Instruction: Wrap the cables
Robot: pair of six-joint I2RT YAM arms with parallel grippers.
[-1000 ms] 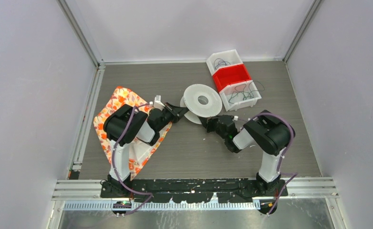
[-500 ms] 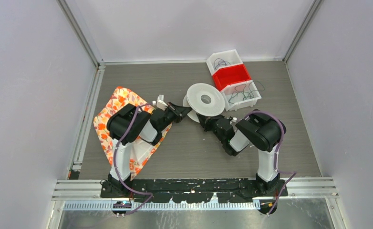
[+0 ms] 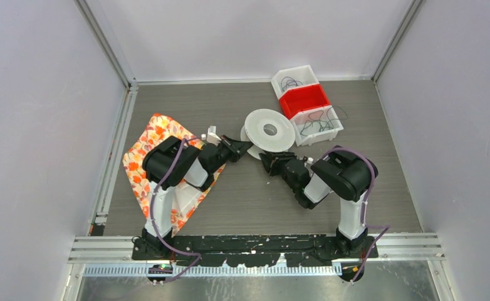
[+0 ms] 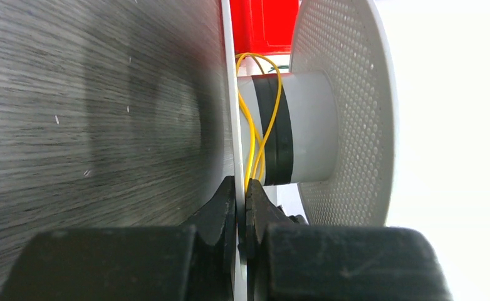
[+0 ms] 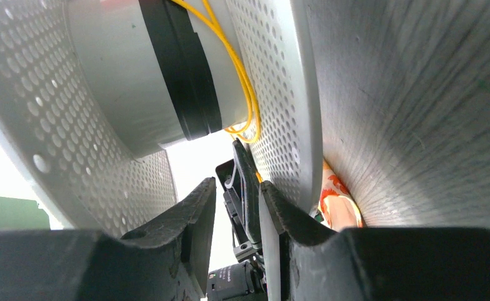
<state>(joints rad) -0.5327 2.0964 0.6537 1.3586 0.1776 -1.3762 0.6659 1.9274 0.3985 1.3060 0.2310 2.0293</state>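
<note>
Overhead and wrist views of two robot arms working at a white plastic spool (image 3: 255, 133) that stands near the middle of a grey wood-grain desk (image 3: 230, 106), just before the bins at the far right.

A thin yellow cable (image 4: 252, 135) loops loosely round the spool's white hub, beside a black band (image 4: 280, 125), close against the lower flange. The left jaws are pressed together on the rim of that flange, with the yellow loop just beyond their tips. The right jaws, on the spool's near side, stand partly apart and hold nothing. The same flange's rim lies outside the gap between them, and the yellow cable (image 5: 247, 94) hangs just above and beyond. More cables (image 3: 317, 122), dark and greenish, lie tangled in a white bin (image 3: 333, 132) at the far right, and others in a second white bin (image 3: 292, 78) behind a red bin (image 3: 304, 100).

From above, the yellow cable is too fine to see. Whether the right jaws touch the flange cannot be told. The wrist views crop the spool, and bright glare washes out what lies behind it.

A floral orange cloth (image 3: 143, 157) lies near the desk's left edge, partly under the left arm (image 3: 167, 163). Pale walls (image 3: 242, 37) and metal rails (image 3: 111, 163) enclose the desk.
</note>
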